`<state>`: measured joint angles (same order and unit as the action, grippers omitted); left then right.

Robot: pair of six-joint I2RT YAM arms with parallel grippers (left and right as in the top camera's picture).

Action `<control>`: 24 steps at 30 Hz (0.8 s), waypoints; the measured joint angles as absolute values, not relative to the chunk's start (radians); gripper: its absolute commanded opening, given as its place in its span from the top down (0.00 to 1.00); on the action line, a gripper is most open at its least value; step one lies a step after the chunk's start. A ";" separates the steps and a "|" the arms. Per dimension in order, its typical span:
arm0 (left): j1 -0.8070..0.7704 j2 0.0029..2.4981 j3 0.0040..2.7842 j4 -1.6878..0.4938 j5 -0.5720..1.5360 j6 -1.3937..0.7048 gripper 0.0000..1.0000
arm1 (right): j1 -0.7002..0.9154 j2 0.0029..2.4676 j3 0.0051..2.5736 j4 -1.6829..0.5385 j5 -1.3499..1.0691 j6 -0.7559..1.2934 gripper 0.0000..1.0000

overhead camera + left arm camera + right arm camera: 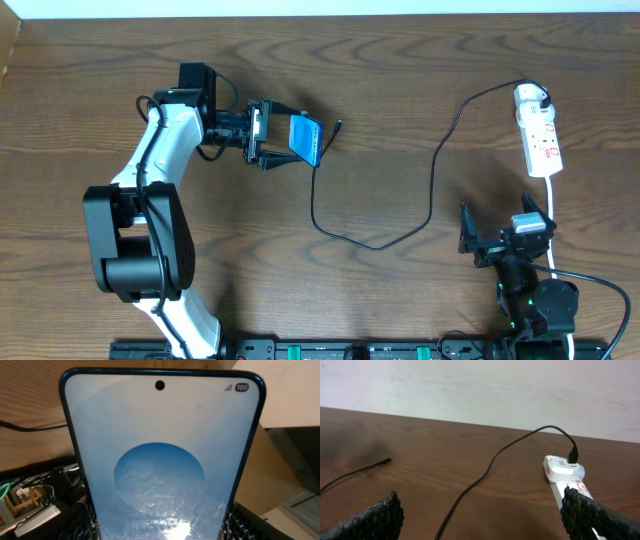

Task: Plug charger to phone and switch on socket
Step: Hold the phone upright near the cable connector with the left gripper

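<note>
Between the left fingers (275,158), seen from overhead, sits the phone (308,140), gripped across its width and tilted up off the wooden counter (200,60). Just beyond those fingers lies the connector tip (339,126) of the charger (431,190), loose. Its thin black cable loops away toward the right fingers (467,232), which stand wide and empty, with the white power strip (538,135) ahead of them.

Through the left wrist camera, the phone's glossy screen (160,460) fills the frame, and ribbed rubbery pads (245,522) pinch its slick rounded edges. I judge it could slide or twist if the tip is pushed in hard.

Through the right wrist camera, the limp cable (485,472) runs between the open pads (375,520), its black plug (574,455) seated in the hard plastic strip. Tugging the cable might drag that light strip or flick the tiny tip away.
</note>
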<state>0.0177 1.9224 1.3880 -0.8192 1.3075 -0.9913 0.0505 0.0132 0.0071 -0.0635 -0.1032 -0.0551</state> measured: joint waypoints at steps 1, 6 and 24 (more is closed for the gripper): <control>0.018 1.922 1.388 -0.819 1.308 -0.991 0.34 | 0.051 0.013 0.007 -0.064 -0.103 -0.055 0.01; 0.018 1.922 1.388 -0.819 1.308 -0.995 0.34 | 0.051 0.013 0.007 -0.064 -0.104 -0.055 0.01; 0.018 1.922 1.388 -0.819 1.308 -1.107 0.34 | 0.051 0.013 0.007 -0.064 -0.103 -0.055 0.01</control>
<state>0.0177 1.9224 1.3880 -0.8188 1.3075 -1.1072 0.0505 0.0132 0.0071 -0.0635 -0.1032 -0.0551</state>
